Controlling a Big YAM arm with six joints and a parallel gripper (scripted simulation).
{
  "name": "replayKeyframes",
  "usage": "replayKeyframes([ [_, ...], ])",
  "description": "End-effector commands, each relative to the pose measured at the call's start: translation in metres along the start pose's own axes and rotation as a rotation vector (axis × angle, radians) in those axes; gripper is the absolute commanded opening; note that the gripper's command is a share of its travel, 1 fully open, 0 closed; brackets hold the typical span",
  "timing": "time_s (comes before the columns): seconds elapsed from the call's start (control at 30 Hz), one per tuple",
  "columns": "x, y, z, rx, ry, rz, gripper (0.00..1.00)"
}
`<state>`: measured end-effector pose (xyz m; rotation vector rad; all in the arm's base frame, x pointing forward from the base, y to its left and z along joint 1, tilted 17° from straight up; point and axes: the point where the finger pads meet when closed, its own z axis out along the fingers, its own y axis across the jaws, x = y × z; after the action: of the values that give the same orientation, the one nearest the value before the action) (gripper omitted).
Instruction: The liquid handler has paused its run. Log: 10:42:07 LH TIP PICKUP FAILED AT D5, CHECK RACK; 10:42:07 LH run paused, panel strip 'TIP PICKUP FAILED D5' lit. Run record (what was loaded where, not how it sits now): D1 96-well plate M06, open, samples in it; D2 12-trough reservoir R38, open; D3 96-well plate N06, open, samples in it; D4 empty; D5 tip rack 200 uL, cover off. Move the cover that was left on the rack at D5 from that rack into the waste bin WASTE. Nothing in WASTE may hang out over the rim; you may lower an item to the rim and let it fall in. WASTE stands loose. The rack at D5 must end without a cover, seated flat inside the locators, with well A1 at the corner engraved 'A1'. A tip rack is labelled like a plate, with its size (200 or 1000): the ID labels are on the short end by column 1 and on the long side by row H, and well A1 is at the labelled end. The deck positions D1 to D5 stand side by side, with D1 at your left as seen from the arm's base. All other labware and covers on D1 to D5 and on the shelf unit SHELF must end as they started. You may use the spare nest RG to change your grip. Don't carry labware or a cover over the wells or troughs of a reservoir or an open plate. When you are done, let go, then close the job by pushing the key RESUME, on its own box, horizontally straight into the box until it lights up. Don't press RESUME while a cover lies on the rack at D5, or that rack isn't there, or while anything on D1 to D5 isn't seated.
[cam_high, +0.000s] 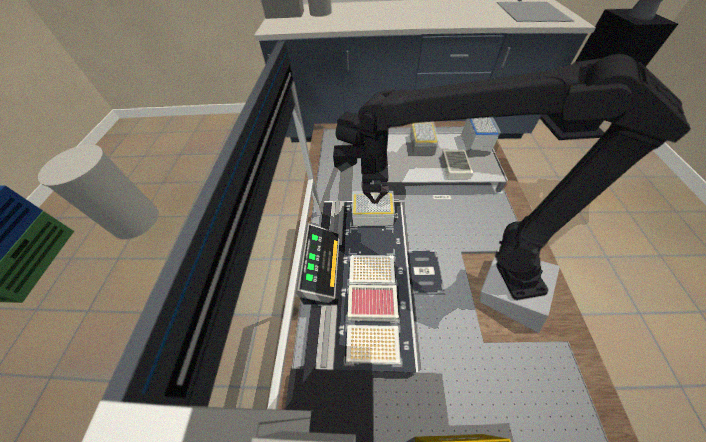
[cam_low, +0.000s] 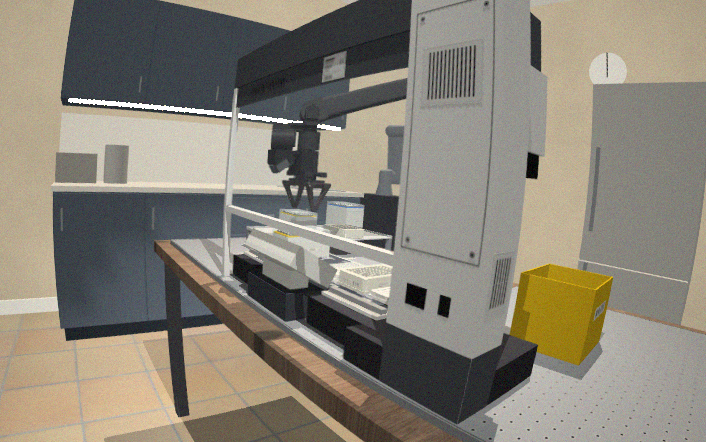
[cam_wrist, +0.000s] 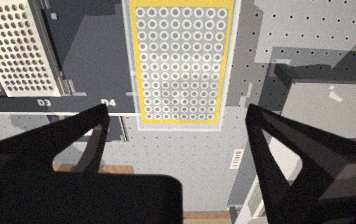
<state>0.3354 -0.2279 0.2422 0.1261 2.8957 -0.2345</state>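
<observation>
Yellow-rimmed, the tip rack (cam_wrist: 181, 62) at D5 lies at 12 o'clock from the tool (cam_wrist: 177, 150) in the wrist view, below it and untouched. The tool's jaws are spread wide and empty. A pale translucent cover (cam_wrist: 129, 60) frames the rack's grid; its long axis runs 12 to 6.

From my wrist view the tip rack (cam_wrist: 181, 62) ahead of the open jaws is cut off at the top edge, so I can't see its far end. I can't tell whether a clear cover sits on it. The small label (cam_wrist: 235, 158) between the jaws is unreadable.
</observation>
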Motion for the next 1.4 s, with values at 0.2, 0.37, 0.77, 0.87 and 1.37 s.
replayKeyframes([
  [0.2, -0.011, -0.010, 0.008, 0.017, -0.026, 0.004, 1.00],
  [0.37, -0.015, -0.012, 0.003, 0.031, -0.050, 0.003, 1.00],
  [0.77, -0.011, -0.010, 0.032, 0.019, -0.030, 0.003, 1.00],
  [0.87, -0.004, -0.007, 0.045, 0.007, -0.007, 0.003, 1.00],
  [1.37, -0.011, -0.010, 0.062, 0.016, -0.024, 0.003, 1.00],
])
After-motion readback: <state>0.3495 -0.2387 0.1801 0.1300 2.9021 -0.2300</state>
